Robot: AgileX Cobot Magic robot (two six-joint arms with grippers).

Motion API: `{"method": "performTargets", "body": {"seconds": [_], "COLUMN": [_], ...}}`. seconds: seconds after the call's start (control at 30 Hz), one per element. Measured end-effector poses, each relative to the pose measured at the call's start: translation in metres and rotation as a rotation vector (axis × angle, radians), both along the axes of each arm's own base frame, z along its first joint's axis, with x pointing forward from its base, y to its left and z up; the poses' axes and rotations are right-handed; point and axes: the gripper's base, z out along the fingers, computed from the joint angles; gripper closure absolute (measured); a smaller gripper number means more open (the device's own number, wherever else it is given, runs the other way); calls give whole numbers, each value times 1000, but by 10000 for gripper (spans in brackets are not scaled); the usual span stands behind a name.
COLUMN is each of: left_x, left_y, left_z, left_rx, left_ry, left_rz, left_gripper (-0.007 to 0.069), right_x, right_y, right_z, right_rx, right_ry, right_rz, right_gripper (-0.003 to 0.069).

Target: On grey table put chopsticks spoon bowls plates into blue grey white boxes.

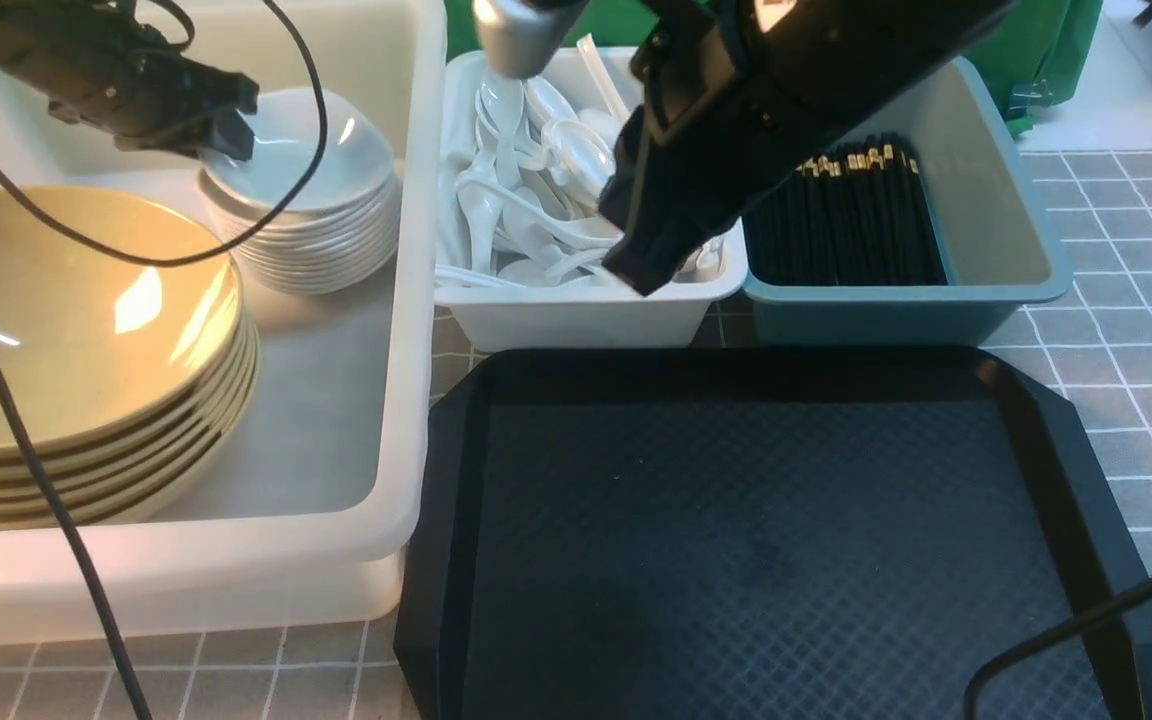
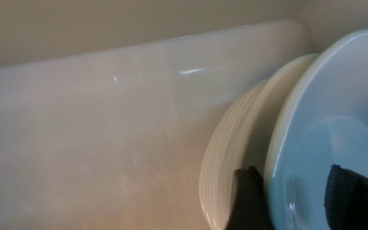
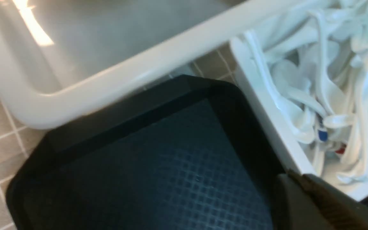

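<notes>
top plate [image 2: 331,95] rim between parted left jaws, atop plate stack [image 2: 232,143]

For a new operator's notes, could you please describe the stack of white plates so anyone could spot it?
Find the large milky white box on the left of the grey table. Inside, beyond the olive-yellow bowls, the plates stand stacked toward the box's far right side. Unlike the wide round bowls, they are small, glossy white and rounded-square.
</notes>
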Motion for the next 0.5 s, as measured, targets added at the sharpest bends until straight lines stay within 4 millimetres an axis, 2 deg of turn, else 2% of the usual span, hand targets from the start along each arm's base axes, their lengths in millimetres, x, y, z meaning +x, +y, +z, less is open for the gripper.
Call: {"method": "performTargets", "body": {"seconds": [0.03,0.17,0.23,0.27,0.3,0.33,0.37,0.4,0.5], "left_x": [0,-2,-6,-11,-16,-18,-28,-34,-71], "left_y": [0,2,2,3,4,4,4,4,-3], "left_z": [0,3,11,24,38,43,71,84,144], "left_rx": [1,35,48,58,66,64,89,96,159], "left_ry": [0,1,8,6,10,6,-21,-22,-75], "left_rz": [-1,-10,-9,4,18,27,48,55,63], "left_gripper": [270,78,28,9,5,6,23,48,177], "right_x": [0,-2,-3,-4,-5,-6,-7,-9,-17], "right_y": [0,-2,-3,-4,-5,-6,-7,-8,-15], "right_z": [0,-2,-3,-4,-4,-3,-1,1,15], "right_rx": [-1,-25,-39,-49,-51,-52,-48,-44,-18], "right_ry": [2,30,46,61,69,72,73,69,40], "right_rz": [0,-1,-1,-5,-9,-11,-15,-16,-18], "right_gripper": [613,613,613,613,613,613,613,613,613]}}
